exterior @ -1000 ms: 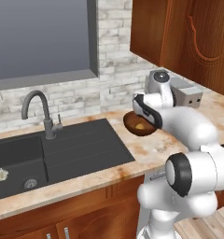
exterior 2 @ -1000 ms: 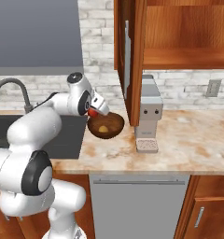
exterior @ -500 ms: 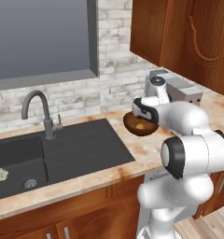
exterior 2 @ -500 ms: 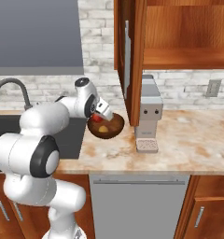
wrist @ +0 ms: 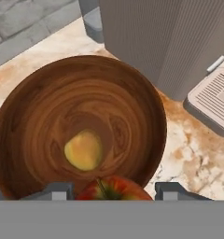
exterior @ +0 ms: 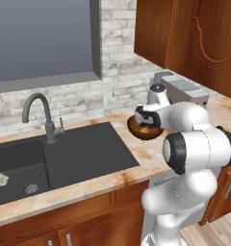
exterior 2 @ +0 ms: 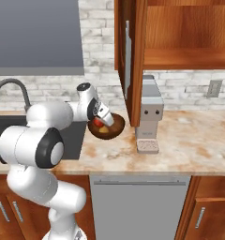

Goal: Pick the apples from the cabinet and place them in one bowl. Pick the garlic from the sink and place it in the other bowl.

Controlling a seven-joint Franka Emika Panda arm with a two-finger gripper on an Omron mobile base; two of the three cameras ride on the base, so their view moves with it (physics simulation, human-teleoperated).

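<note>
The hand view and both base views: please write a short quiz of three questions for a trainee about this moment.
1. True or false: the yellow-green apple lies inside the reddish-brown bowl.
2. What does the claw hold between its fingers? A) the garlic B) the red apple C) nothing
3. Fill in: the garlic lies in the ____.

Key:
1. True.
2. B, the red apple, held over the bowl.
3. Sink.
</note>
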